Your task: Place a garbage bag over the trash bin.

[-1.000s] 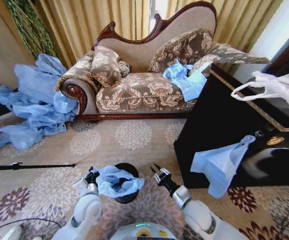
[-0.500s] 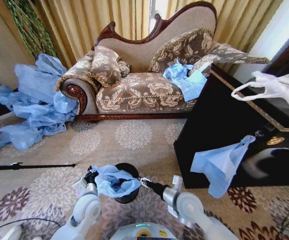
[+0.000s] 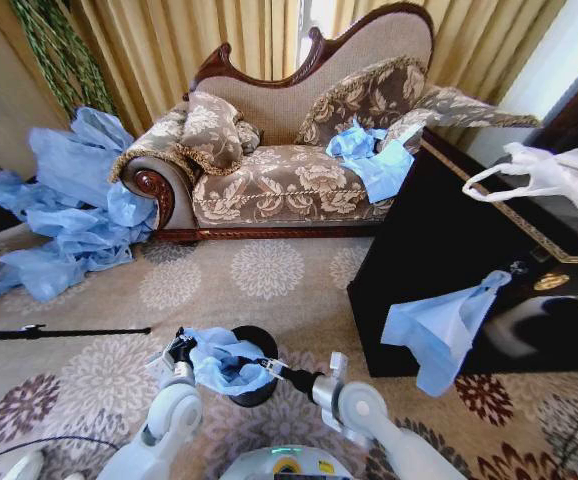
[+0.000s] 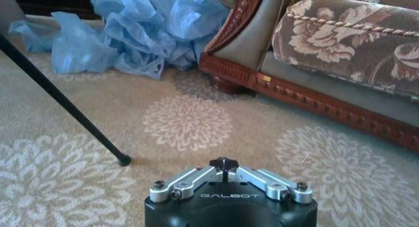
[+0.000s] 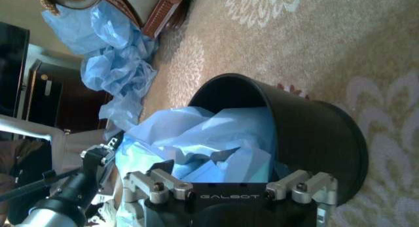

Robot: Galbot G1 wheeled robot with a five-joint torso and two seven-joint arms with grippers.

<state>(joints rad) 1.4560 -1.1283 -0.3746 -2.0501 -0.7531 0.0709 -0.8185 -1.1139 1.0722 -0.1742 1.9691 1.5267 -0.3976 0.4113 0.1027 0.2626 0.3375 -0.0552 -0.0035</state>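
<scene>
Two claws (image 3: 182, 349) (image 3: 262, 366), garbage bag (image 3: 219, 358), bin rim (image 5: 262, 92)

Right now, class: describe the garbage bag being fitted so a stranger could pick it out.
From the sofa, look down the carpet to the small black trash bin. The garbage bag is the blue film crumpled over its mouth, between both tools, unlike the heap left of the sofa.

"galbot" is printed on both wrist housings, left (image 4: 230, 207) and right (image 5: 229, 207).
</scene>
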